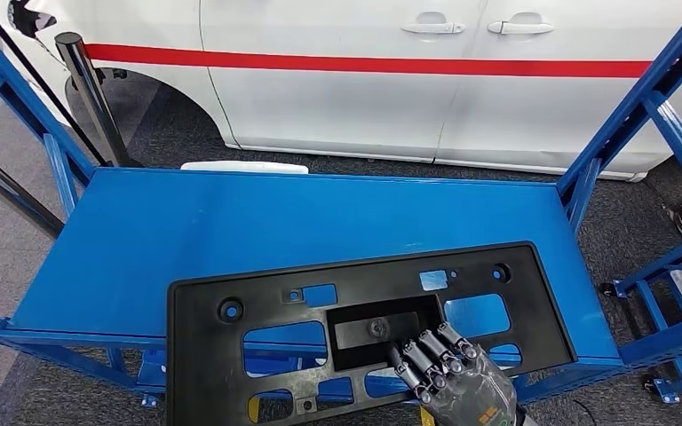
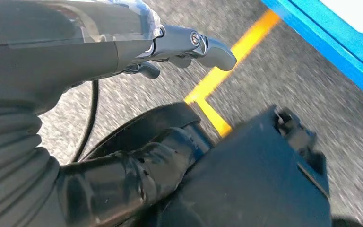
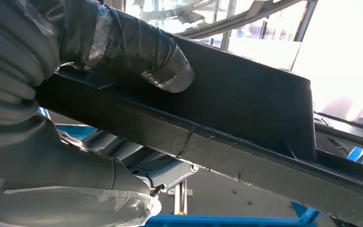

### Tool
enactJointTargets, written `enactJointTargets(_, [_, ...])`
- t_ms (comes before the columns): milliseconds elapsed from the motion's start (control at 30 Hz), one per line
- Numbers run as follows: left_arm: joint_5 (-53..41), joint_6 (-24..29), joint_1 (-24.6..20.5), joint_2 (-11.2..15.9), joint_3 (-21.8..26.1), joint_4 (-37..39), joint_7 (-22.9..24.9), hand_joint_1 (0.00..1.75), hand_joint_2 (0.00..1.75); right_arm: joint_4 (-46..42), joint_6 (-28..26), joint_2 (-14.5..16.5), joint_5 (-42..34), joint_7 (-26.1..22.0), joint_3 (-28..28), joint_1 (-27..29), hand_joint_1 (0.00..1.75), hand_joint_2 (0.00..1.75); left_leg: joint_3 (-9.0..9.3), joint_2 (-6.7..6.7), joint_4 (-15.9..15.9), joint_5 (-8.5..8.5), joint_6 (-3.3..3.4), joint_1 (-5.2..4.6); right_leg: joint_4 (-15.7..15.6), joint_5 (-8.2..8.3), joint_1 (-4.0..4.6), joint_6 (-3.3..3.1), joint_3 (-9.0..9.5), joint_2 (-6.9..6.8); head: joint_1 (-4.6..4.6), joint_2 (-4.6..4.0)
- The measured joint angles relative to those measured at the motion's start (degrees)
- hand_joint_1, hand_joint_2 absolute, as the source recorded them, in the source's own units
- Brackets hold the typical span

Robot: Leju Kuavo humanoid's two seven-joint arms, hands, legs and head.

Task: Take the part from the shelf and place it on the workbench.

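The part (image 1: 204, 355) is a flat black plastic plate with several cutouts. It is held up tilted above the front of the blue shelf (image 1: 275, 213), its near edge sticking out past the shelf's front rail. My right hand (image 1: 453, 377) grips its near edge close to the middle, dark fingers lying on top. In the right wrist view the taped thumb (image 3: 137, 47) presses one face of the part (image 3: 246, 109) and the fingers (image 3: 160, 170) wrap the other side. My left hand (image 2: 123, 61) hangs over the floor and holds nothing, one finger stretched out.
Blue uprights (image 1: 639, 106) frame the shelf on both sides. A white car with a red stripe (image 1: 364, 80) stands behind it, and a black post (image 1: 89, 89) at the back left. Grey floor with a yellow line (image 2: 227, 66) lies below my left hand.
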Motion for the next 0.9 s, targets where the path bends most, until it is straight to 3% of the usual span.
enactJointTargets(167, [-0.05,-0.79,-0.29,1.71,0.00,0.00,-1.18,0.00,1.75,0.69,0.00,1.37,0.00,-0.14,-0.77,-0.23,1.75,1.75,0.01,0.00,0.00,0.00,-0.01,0.00,0.01,0.00,0.00,0.00,0.01,0.00,0.00,0.00])
enactJointTargets(467, [-0.11,0.67,-0.48,2.16,0.00,0.00,-0.41,0.00,1.75,0.79,0.00,2.46,0.00,0.10,-1.44,-0.20,1.75,1.75,-0.02,-0.01,0.14,-0.12,0.12,-0.35,-0.09,0.01,-0.37,0.11,0.03,0.00,0.01,0.00])
enactJointTargets(600, [-0.13,0.83,-0.55,2.34,0.00,0.00,-0.24,0.00,1.75,0.79,0.00,2.62,0.00,0.21,-1.45,-0.20,1.75,1.75,-0.01,-0.03,0.15,-0.24,0.48,-0.59,-0.23,0.04,-0.61,0.44,0.10,0.00,-0.01,0.00])
enactJointTargets(667, [-0.14,0.90,-0.64,2.40,0.00,0.00,-0.12,0.00,1.75,0.79,0.00,2.65,0.00,0.38,-1.46,-0.19,1.75,1.75,0.37,0.03,-0.67,0.14,0.91,-0.15,0.02,-0.30,-0.53,0.72,0.19,0.02,-0.01,0.00])
enactJointTargets(733, [-0.15,0.92,-0.68,2.43,0.00,0.00,-0.03,0.00,1.75,0.79,-0.05,2.67,0.00,0.52,-1.48,-0.22,1.75,1.75,0.85,0.17,-1.60,0.56,1.33,0.34,3.44,-2.55,-0.51,0.96,-1.21,0.05,0.05,0.00])
enactJointTargets(800, [-0.16,0.97,-0.52,2.61,0.01,0.00,0.04,0.00,1.75,0.89,-0.11,2.67,0.00,0.62,-1.51,-0.15,1.75,1.75,0.94,0.26,-1.74,0.63,1.42,0.36,10.71,-6.00,-0.83,1.28,-4.85,0.05,0.08,0.00])
enactJointTargets(833, [-0.16,0.98,-0.42,2.72,0.01,0.00,0.05,0.00,1.75,0.99,-0.13,2.67,0.00,0.66,-1.55,-0.09,1.75,1.75,0.93,0.28,-1.71,0.61,1.40,0.38,13.89,-6.97,-1.04,1.47,-6.58,0.03,0.08,0.00])
enactJointTargets(867, [-0.16,0.98,-0.30,2.81,0.02,0.00,0.00,0.00,1.75,1.11,-0.13,2.67,0.00,0.69,-1.59,-0.04,1.75,1.75,0.94,0.28,-1.63,0.57,1.33,0.43,15.44,-6.86,-1.25,1.65,-7.56,0.02,0.08,0.00])
enactJointTargets(900, [-0.16,0.97,-0.24,2.86,0.02,0.00,-0.03,0.00,1.75,1.20,-0.13,2.67,0.00,0.74,-1.62,-0.03,1.75,1.75,0.95,0.25,-1.50,0.50,1.21,0.52,14.70,-5.56,-1.44,1.81,-7.49,0.01,0.09,0.00])
